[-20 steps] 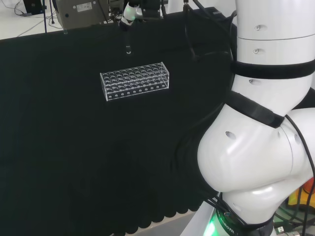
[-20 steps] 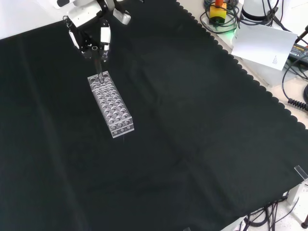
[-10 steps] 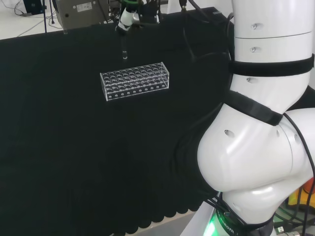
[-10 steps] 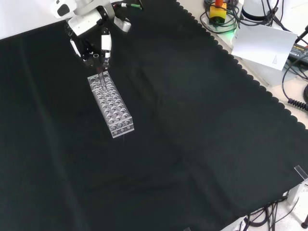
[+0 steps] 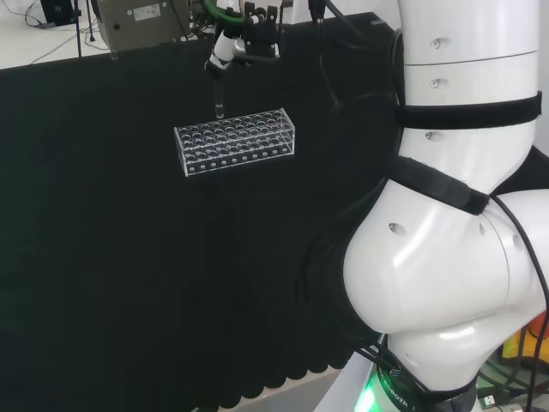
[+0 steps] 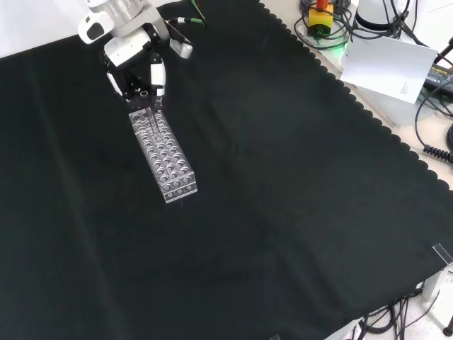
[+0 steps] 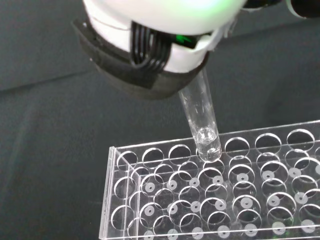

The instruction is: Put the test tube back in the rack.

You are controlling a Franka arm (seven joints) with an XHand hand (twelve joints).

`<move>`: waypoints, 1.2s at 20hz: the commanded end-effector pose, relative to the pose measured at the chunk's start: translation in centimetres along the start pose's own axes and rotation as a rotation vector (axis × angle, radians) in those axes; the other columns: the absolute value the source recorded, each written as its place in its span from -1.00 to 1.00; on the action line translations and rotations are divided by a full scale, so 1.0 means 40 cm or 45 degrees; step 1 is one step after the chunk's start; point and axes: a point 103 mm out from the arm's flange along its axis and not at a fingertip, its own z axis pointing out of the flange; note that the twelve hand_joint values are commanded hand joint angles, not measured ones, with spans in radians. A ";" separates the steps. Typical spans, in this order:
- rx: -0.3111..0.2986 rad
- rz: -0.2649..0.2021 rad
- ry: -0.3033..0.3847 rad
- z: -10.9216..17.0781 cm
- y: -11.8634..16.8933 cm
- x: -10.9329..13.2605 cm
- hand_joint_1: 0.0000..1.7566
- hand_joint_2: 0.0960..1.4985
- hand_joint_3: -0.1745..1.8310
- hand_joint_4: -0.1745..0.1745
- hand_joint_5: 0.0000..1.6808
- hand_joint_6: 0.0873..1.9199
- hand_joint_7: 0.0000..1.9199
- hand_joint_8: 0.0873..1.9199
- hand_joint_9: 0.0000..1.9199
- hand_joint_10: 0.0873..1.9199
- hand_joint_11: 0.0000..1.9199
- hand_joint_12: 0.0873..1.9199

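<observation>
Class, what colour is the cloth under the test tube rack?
Plain black cloth, clearest in the front view, under the clear rack.

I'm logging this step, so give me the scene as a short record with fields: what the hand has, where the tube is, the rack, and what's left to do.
hand: hand over the rack's far end in the front view, fingers curled round the test tube
test tube: test tube clear, near upright, rounded tip just above a hole in the rack's edge row
rack: rack clear plastic, on the black cloth, visible holes empty
left to do: lower the tube into a hole, let go
</observation>
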 end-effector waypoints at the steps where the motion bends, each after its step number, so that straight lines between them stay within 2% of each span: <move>1: 0.012 0.000 0.022 0.009 0.006 -0.005 0.41 -0.31 -0.14 -1.00 0.76 -0.79 0.89 -0.65 0.95 -0.95 0.65 -0.36; 16: 0.062 0.005 0.050 0.076 0.025 -0.008 0.41 -0.31 -0.14 -1.00 0.76 -0.79 0.89 -0.64 0.95 -0.96 0.65 -0.36; 24: 0.073 0.009 0.054 0.079 0.023 -0.008 0.41 -0.31 -0.14 -1.00 0.76 -0.79 0.89 -0.64 0.95 -0.96 0.65 -0.36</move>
